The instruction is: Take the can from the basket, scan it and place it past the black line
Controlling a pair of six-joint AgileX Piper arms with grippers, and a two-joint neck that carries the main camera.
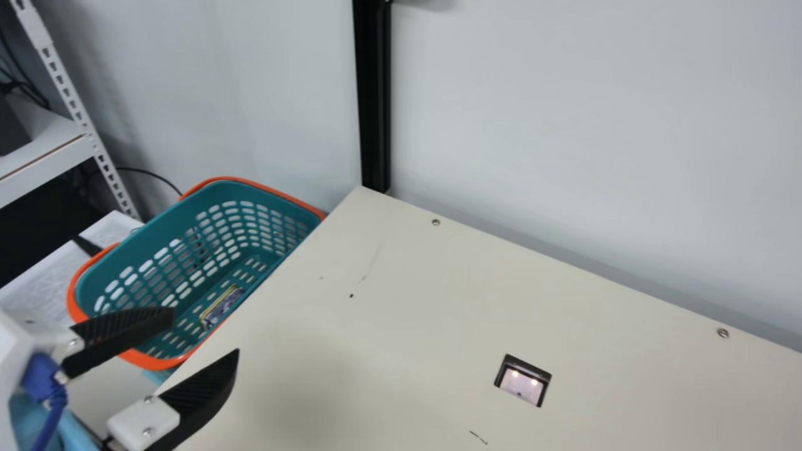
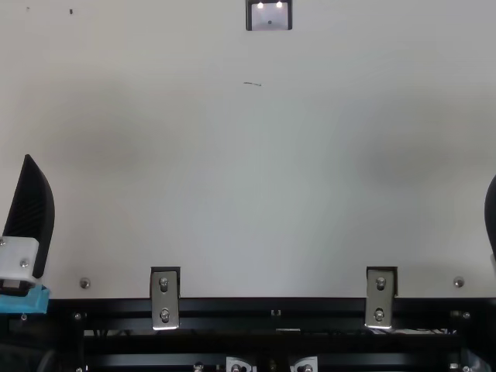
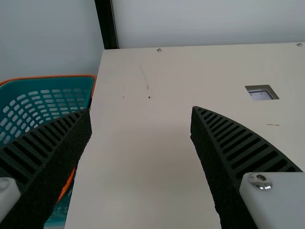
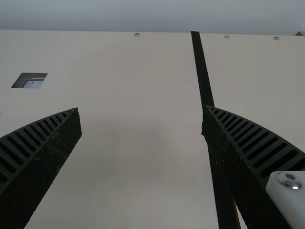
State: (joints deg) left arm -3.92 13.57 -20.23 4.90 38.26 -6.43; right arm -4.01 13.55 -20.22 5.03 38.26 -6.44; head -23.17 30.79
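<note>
A black upright post (image 1: 374,94) rises against a pale wall (image 1: 564,125) at the far corner of a cream table (image 1: 401,250), seen in the main view. At that view's left, perforated metal shelving (image 1: 67,94) bears a white shelf (image 1: 44,149) with a dark object (image 1: 9,128) on it, while a thin black cable (image 1: 150,172) curves along the wall. Two screws (image 1: 436,222) sit near the tabletop's far edge; a small dark speck (image 1: 351,295), a faint scratch (image 1: 373,263) and a short dark stroke (image 1: 479,438) mark its surface. In the top view, two metal brackets (image 2: 164,298) grip the near edge, apart from each other.
</note>
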